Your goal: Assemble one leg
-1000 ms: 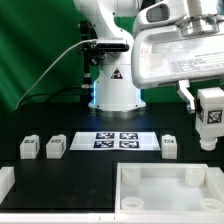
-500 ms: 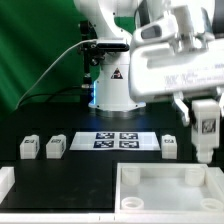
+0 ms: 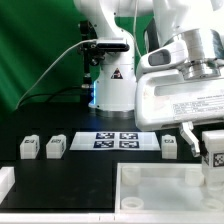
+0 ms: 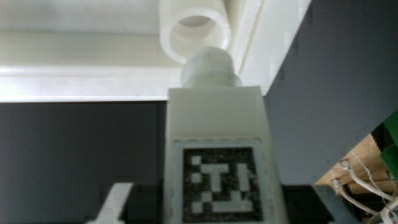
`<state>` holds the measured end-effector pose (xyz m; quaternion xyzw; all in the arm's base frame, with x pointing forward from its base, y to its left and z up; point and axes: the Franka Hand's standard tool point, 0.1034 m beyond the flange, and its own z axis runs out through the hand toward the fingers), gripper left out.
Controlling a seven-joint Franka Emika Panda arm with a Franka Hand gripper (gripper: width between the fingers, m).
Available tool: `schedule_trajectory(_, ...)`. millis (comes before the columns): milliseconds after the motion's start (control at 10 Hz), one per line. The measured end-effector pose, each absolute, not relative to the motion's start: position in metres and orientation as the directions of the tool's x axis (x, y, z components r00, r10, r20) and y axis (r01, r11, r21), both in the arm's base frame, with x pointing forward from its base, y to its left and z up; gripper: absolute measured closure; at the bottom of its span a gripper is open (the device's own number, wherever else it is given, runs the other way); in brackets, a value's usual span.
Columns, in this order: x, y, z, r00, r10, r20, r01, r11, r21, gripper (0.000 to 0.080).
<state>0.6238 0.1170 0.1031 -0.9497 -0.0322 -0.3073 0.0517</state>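
- Black table (image 3: 85, 170) is seen before a green backdrop (image 3: 30, 50). The arm's white base (image 3: 112, 88) stands at the back, w/ the marker board (image 3: 118, 140) laid flat in front of it.
- Held leg (image 3: 213, 152): small white block, b/w square tag on its face. In the wrist view (image 4: 217, 150) a tall narrow body w/ a rounded peg at its end is shown.
- Jaws are closed on this leg, which is gripped upright between them. One finger (image 3: 189, 134) is visible on the exterior view's left of it.
- Leg is held off the table at the exterior view's right edge, over the near right corner of the large rimmed white part (image 3: 160, 195).
- In the wrist view, the peg is seen just beside a round socket (image 4: 192, 25) of that part; contact can't be told.
- Spare legs are set on the table: two (image 3: 28, 148) (image 3: 55, 146) on the exterior view's left of the marker board, one (image 3: 169, 146) on its right, near the held leg but apart.
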Motion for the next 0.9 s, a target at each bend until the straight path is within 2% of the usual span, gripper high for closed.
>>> schedule_trajectory(900, 0.618, 0.115, 0.075, 0.825, 0.029, 0.565, 0.087, -0.993, -0.077, 0.0508)
